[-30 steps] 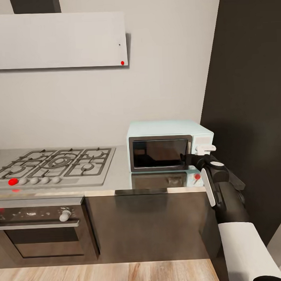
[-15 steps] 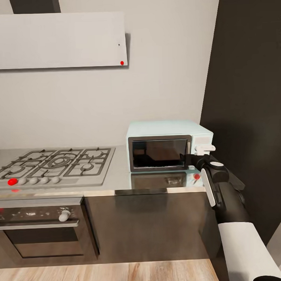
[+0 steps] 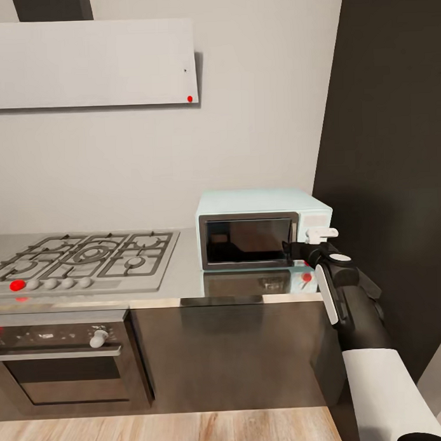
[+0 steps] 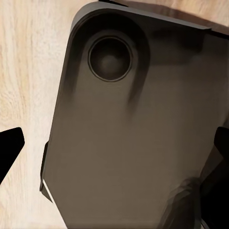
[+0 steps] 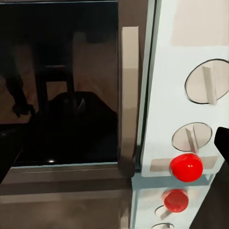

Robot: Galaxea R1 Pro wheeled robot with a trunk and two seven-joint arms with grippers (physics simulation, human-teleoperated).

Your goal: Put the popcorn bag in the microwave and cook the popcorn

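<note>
The pale-blue microwave point(image 3: 264, 235) stands on the grey countertop point(image 3: 184, 280) against the wall, door closed. My right gripper point(image 3: 296, 248) hovers just in front of its control panel, by the door's right edge. In the right wrist view the dark glass door point(image 5: 57, 81), its vertical handle point(image 5: 129, 95), two white knobs point(image 5: 207, 83) and a red button point(image 5: 186, 167) fill the near field, with my right gripper point(image 5: 114, 157) open and empty. My left gripper point(image 4: 114, 145) is open over the robot's dark base. The popcorn bag is out of view.
A grated gas hob point(image 3: 88, 257) lies left of the microwave, with a built-in oven point(image 3: 66, 359) below it. A pale hood point(image 3: 91, 63) hangs above. A tall dark cabinet point(image 3: 389, 144) stands close to the microwave's right side. Wood floor point(image 3: 158, 432) runs along the cabinet fronts.
The whole head picture has slid a few pixels left, so the camera moved. My right gripper holds its place in front of the microwave panel.
</note>
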